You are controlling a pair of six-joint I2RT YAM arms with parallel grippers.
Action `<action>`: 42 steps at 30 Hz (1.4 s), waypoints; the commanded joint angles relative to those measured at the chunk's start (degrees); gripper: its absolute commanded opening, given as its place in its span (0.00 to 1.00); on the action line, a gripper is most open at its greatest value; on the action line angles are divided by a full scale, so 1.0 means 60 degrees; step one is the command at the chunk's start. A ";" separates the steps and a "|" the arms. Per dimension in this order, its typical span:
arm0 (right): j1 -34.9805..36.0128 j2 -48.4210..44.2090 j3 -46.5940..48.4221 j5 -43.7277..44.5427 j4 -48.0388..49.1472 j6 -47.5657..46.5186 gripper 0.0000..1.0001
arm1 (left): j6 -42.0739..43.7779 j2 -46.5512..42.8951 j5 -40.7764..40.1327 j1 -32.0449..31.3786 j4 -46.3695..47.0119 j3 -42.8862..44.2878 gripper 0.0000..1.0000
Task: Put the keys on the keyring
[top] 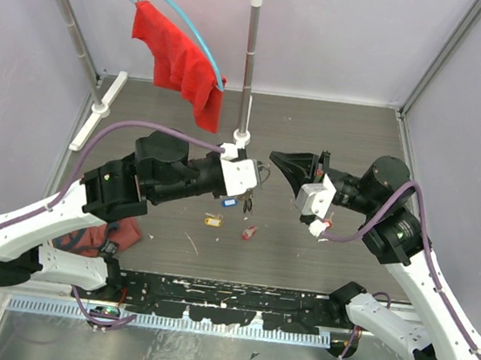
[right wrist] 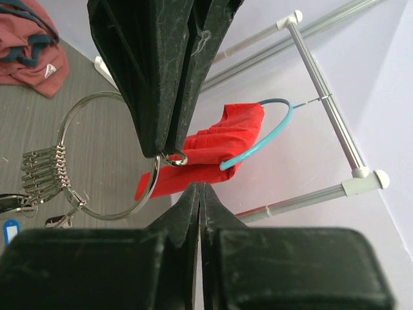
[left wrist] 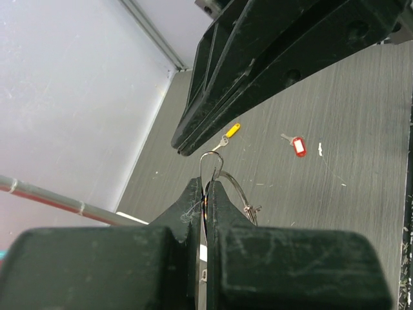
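With the left gripper (top: 258, 179), pinches the keyring (right wrist: 103, 161) by its thin wire, jaws pressed together with only the wire between them. Holds it in the air at the middle of the top view, above the grey table (top: 334, 130). In the left wrist view, shows a narrow loop (left wrist: 211, 165) of wire poking up out of the closed fingers (left wrist: 184, 216), the rest curving off to the lower right. In the right wrist view, hangs as a big round ring at centre left, with a metal bunch (right wrist: 42, 171) threaded on its left side and a blue tag (right wrist: 9, 230) at the lower left edge.

With the right gripper (right wrist: 200, 188), grips nothing that shows, jaws pressed together tip to tip. Points at the left gripper's tip, just beside it and close to the loop. Cannot tell whether touching.

On the table just below the middle of the top view: red key (top: 249, 232), loose and apart from the keyring. Just left of it: yellow key (top: 212, 220), also off the wire.

At upper left of the top view: red cloth (top: 181, 58) on a teal hanger (right wrist: 257, 150), hung from a rack (top: 250, 58). At lower left: a second reddish cloth (top: 129, 230) beside the left arm.
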 commanded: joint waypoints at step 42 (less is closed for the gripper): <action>0.5888 0.4853 -0.2743 1.0342 -0.1170 1.4828 0.53 | -0.3754 -0.1405 -0.1462 0.3823 -0.0475 -0.1600 0.00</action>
